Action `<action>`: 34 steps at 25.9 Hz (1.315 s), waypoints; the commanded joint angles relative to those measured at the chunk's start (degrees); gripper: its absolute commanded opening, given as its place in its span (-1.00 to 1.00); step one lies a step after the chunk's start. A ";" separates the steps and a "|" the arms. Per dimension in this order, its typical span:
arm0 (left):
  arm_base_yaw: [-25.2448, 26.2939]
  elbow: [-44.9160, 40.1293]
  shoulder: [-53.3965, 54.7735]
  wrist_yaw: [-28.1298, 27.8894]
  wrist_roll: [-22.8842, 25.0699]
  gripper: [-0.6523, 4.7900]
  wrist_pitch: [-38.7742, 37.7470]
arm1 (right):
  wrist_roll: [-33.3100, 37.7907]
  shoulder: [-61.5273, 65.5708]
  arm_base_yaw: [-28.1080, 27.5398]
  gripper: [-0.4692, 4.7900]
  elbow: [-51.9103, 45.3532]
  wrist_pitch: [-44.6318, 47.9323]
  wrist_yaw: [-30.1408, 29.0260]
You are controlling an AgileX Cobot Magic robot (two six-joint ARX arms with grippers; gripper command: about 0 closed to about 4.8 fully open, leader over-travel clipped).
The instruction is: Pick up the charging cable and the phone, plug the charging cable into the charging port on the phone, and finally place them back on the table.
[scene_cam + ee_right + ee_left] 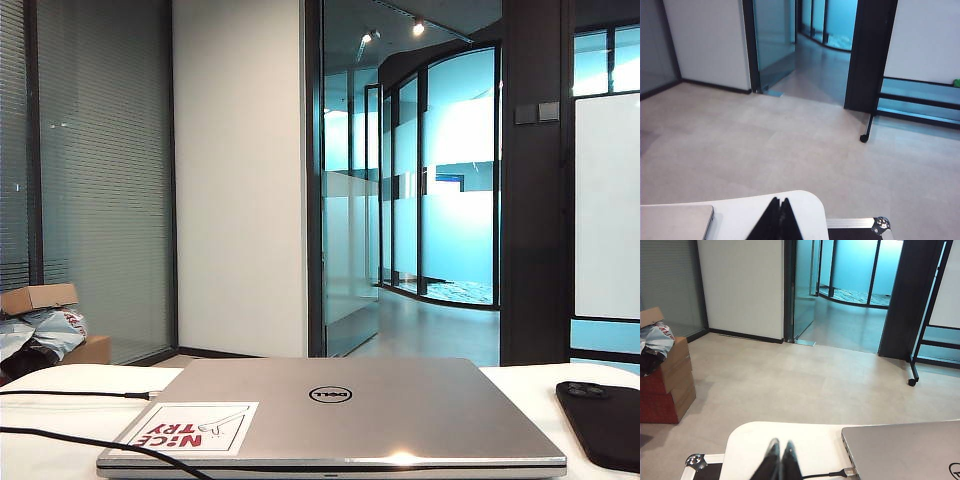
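Observation:
The phone [603,420] lies flat and black on the white table [60,415], to the right of the laptop. The charging cable [75,393] runs in from the left, and its silvery plug [849,471] rests right at the laptop's side edge. My left gripper [780,444] is shut and empty above the table's far left part, just left of that plug. My right gripper [779,200] is shut and empty above the table's far right corner [807,202]. Neither gripper shows in the exterior view, and the phone is outside both wrist views.
A closed silver Dell laptop [335,415] with a sticker fills the middle of the table. A second thin black cord [100,443] curves past its front left corner. Black cases with metal corners [695,462] [880,225] stand beside the table. Cardboard boxes [667,385] stand on the floor.

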 commanded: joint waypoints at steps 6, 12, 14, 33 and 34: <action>0.00 -0.02 0.09 0.15 -0.11 -0.78 0.57 | -0.17 -15.19 -0.11 -0.83 -9.44 0.57 0.52; 0.00 -0.02 0.09 0.15 -0.11 -0.78 0.55 | -0.17 -17.53 -3.02 -0.83 -10.49 -2.03 0.00; 0.00 -0.02 0.09 0.15 -0.11 -0.78 0.57 | -0.17 -17.53 -4.57 -0.83 -10.49 -1.97 -2.32; 0.00 -0.02 0.09 0.15 -0.11 -0.78 0.55 | -0.17 -17.53 -7.82 -0.83 -10.49 -1.95 -7.26; 0.00 -0.02 0.09 0.15 -0.11 -0.78 0.57 | -0.20 -17.53 -7.82 -0.83 -10.49 -1.97 -7.26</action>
